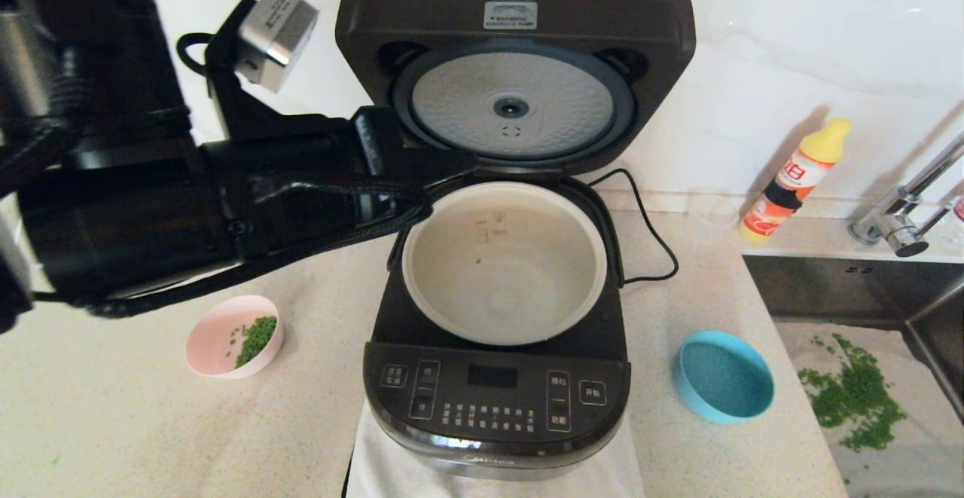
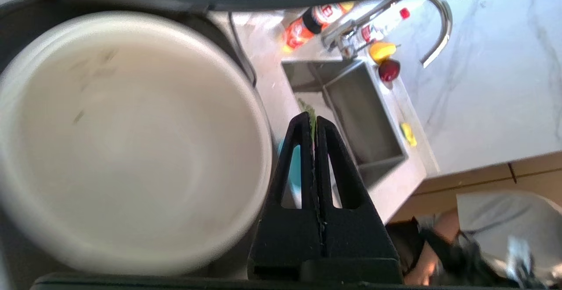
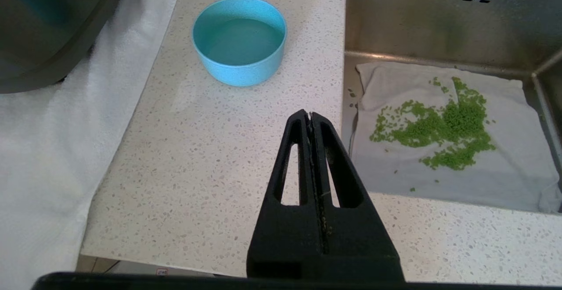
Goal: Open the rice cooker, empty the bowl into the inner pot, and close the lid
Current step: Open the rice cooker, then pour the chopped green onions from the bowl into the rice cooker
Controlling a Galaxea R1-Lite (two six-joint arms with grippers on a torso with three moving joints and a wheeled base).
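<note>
The left gripper (image 2: 313, 121) has its fingers pressed together on nothing, held at the left rim of the inner pot (image 1: 503, 264), just under the raised lid (image 1: 514, 68). The right gripper (image 3: 311, 116) is likewise closed and empty, parked above the counter (image 3: 210, 149) near the blue bowl (image 3: 239, 40) and the sink (image 3: 439, 26).

The rice cooker (image 1: 497, 400) stands open at the middle of the counter, so the opening step looks done. The pot holds almost nothing, only a speck or two of green. The pink bowl (image 1: 233, 336), to the cooker's left, has chopped greens (image 1: 256, 338) in it, so emptying and closing remain.

The left arm reaches across from the left, roughly level, its wrist beside the pot's rim.
</note>
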